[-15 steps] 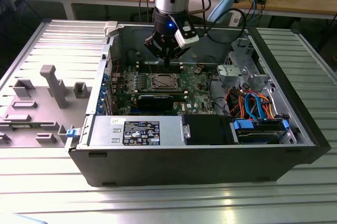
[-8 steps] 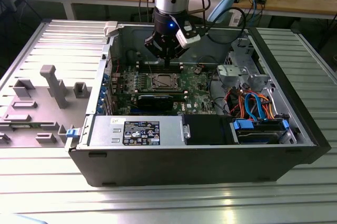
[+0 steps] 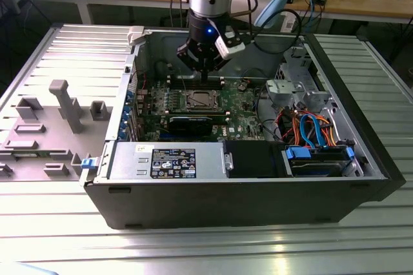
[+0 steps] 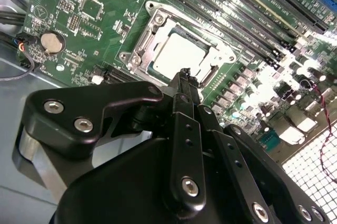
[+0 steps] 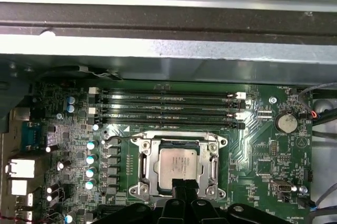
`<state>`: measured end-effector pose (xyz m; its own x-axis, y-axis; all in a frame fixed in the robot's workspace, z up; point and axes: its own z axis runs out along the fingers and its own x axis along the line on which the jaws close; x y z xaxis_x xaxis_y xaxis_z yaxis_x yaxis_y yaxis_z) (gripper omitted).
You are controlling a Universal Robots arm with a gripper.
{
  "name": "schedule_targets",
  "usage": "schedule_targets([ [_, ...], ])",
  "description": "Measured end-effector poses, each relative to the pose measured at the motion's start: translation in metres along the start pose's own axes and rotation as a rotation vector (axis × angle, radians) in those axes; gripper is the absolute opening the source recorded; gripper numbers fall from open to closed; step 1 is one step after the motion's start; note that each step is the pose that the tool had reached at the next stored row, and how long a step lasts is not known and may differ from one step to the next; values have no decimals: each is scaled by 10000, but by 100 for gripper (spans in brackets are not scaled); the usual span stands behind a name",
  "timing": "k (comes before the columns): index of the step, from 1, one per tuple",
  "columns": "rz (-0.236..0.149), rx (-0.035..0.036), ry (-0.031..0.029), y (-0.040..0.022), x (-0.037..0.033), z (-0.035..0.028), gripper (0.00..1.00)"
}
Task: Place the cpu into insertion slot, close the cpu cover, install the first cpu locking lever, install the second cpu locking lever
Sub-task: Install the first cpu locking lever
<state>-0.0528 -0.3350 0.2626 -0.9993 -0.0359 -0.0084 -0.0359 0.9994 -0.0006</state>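
Just beyond the tool run the long black memory slots (image 5: 168, 109). A round coin battery (image 5: 287, 123) sits well off to one side, near bundled coloured cables (image 3: 311, 128).

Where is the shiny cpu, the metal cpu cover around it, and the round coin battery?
cpu (image 5: 175, 164), first wrist view, middle of its silver top.
cpu cover (image 5: 149, 162), first wrist view, one side bar of the frame.
coin battery (image 5: 287, 123), first wrist view, its round face.
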Motion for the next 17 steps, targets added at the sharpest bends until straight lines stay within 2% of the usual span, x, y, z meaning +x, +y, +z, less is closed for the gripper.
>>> schedule_targets([
  [3,0,-119,-7,0,29,-1,11],
  [4,1,-130,-12,1,63,-1,11],
  [7,0,-129,-12,2,101,-2,11],
  [17,1,-129,-12,4,163,-2,11],
])
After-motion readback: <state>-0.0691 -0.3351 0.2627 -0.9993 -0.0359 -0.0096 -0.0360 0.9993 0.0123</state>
